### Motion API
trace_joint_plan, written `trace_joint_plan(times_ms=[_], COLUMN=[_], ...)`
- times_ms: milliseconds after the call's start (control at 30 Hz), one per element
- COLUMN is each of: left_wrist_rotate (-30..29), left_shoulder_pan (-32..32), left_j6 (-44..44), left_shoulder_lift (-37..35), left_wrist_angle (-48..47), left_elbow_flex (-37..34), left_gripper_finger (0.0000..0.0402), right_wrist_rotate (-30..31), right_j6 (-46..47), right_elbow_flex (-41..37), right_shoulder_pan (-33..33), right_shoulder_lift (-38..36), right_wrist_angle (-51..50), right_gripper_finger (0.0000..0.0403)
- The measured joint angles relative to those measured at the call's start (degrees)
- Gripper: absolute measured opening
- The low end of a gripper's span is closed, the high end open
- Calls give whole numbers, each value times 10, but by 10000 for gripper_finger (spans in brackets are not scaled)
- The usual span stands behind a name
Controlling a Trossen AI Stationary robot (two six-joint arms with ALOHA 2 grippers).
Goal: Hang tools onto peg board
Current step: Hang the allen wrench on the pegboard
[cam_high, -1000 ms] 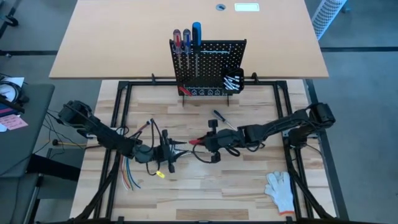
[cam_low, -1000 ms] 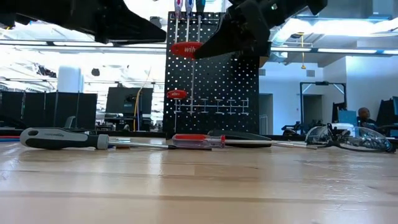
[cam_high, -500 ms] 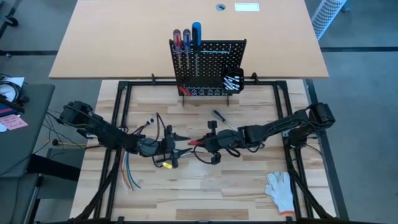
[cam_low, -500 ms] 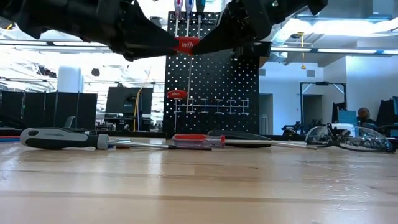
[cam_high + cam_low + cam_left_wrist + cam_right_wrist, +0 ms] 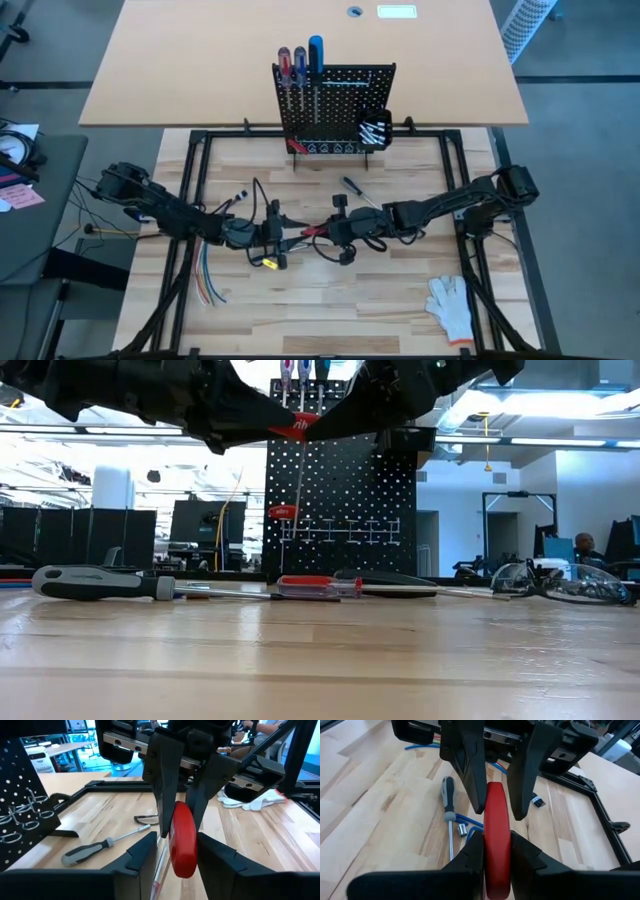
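Two robot arms are meeting above the middle of the wooden counter (image 5: 400, 290), sharing a red-handled screwdriver (image 5: 314, 229) between them. The right hand (image 5: 335, 230) is clamping the red handle, its fingers (image 5: 522, 851) pressing on both sides of it in the right wrist view. The left hand (image 5: 283, 233) is reaching in from the opposite side with its fingers (image 5: 142, 851) spread around the handle's far end; in the left wrist view a gap is showing on each side, so it is open and not yet gripping. In the low view the screwdriver's shaft is hanging down from the handle, well clear of the counter.

The peg board (image 5: 335, 108) is standing upright at the far edge of the counter, with three screwdrivers, one red-handled and two blue-handled (image 5: 316, 52), already hanging along its top left. A small black bin (image 5: 375, 129) with silver bits is sitting at its lower right.

Still lying on the counter are a black-handled screwdriver (image 5: 95, 582), a small clear red-handled screwdriver (image 5: 318, 586) and another dark-handled screwdriver (image 5: 356, 190) just beyond the right arm. A bundle of coloured wires (image 5: 208, 283) is trailing beside the left arm, and a white glove (image 5: 451, 304) is resting near the counter's front right corner.
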Motion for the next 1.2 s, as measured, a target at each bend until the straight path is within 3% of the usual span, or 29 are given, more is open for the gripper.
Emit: trace_joint_plan(times_ms=[267,367,500,733,900,967,1067,1200], left_wrist_rotate=[10,25,20,-107,-197,-195,-144,-84], left_shoulder_pan=[0,0,-2,-24,-11,7,46,120], left_j6=[1,11,5,22,71,123,208,242], left_shoulder_lift=[0,0,0,0,0,0,0,0], left_wrist_angle=[0,3,3,-2,34,86,164,220], left_elbow_flex=[0,0,0,0,0,0,0,0], left_gripper_finger=[76,43,39,39,39,39,39,39], right_wrist_rotate=[0,-4,7,185,226,236,246,255], right_j6=[1,4,-18,14,48,53,51,46], right_elbow_flex=[0,0,0,-3,-27,-37,-51,-59], right_shoulder_pan=[0,0,2,33,69,82,101,116], right_shoulder_lift=[0,0,-7,-129,-221,-252,-285,-309], right_wrist_angle=[1,-1,-37,-187,-250,-249,-241,-241], right_gripper_finger=[57,77,114,136,130,128,127,127])
